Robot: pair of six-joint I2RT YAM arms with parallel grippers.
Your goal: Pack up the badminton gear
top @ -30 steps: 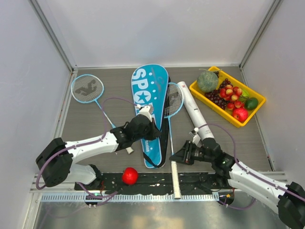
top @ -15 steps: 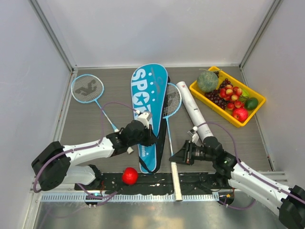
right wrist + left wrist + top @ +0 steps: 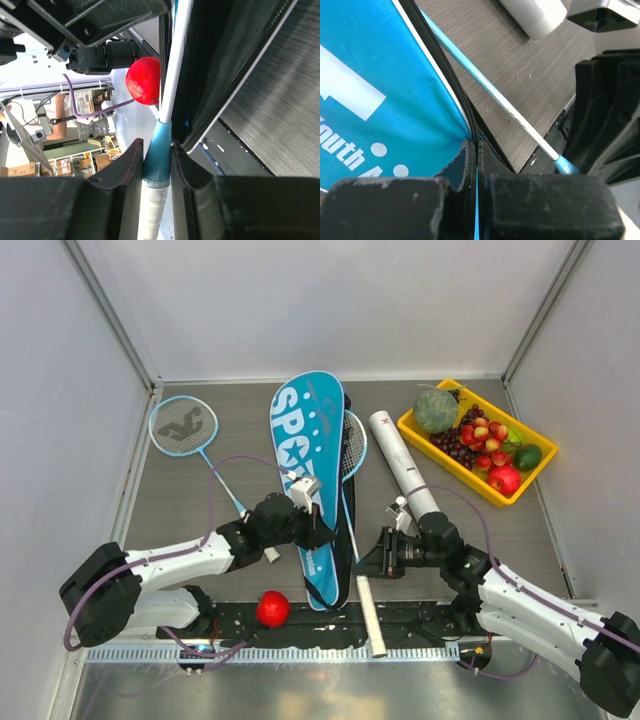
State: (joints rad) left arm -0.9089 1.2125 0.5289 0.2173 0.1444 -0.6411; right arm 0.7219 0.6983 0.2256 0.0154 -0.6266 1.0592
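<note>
Left end effector (image 3: 303, 527) is pinched tight on the zippered edge of the cover (image 3: 305, 430), and the wrist view shows the blue fabric squeezed flat between the fingers. My read is it's there to hold the mouth of the bag in place while the other arm feeds. Right end effector (image 3: 375, 558) is clamped on the racket (image 3: 369, 612) right at the blue cone where the shaft meets the white grip, which looks like a sensible spot for steering it lengthwise. Going by size from there: the table (image 3: 170, 490) carries everything, and the cover lies down its middle with the narrow end toward me. The held racket runs along the cover's right edge. Its head is tucked partly under or inside the flap (can't tell which from above) and its handle pokes out past the near edge. So I'd call this racket partway in, not yet seated. The second racket (image 3: 184, 426) lies flat at far left, well apart from the cover, waiting its turn. The fruit tray (image 3: 500, 414) sits far right and isn't my concern. The white tube (image 3: 398, 460) lies between tray and cover, just beside the right arm. The red ball (image 3: 272, 608) sits near the bases. No shuttlecocks that I can spot.
</note>
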